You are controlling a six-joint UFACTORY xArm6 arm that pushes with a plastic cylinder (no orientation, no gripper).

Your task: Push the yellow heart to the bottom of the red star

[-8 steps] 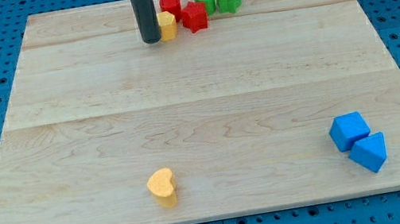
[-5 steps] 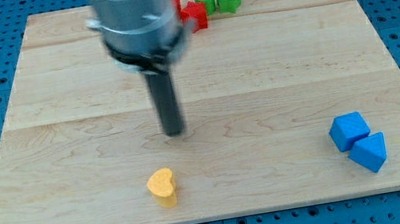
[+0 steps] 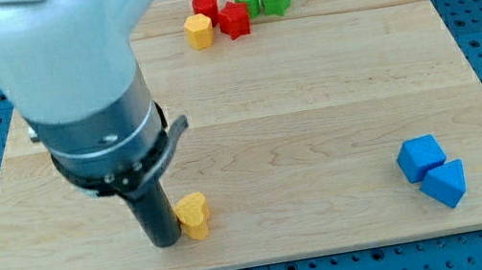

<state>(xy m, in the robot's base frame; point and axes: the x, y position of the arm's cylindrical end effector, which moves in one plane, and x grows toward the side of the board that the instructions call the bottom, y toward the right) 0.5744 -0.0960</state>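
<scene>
One contact made: my tip [image 3: 165,243] touches the yellow wooden heart [image 3: 194,216] on its left; no fingers fitted. Next, push it far toward the red wooden star [image 3: 234,21].

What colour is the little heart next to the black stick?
Yellow. The heart sits just right of my tip in the camera view, the only view.

Yellow heart [image 3: 194,215] bottom-left; red star [image 3: 234,21] (top)

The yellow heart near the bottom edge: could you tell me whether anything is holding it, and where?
Nothing holds it; my tip only stands against the yellow heart's left side.
</scene>
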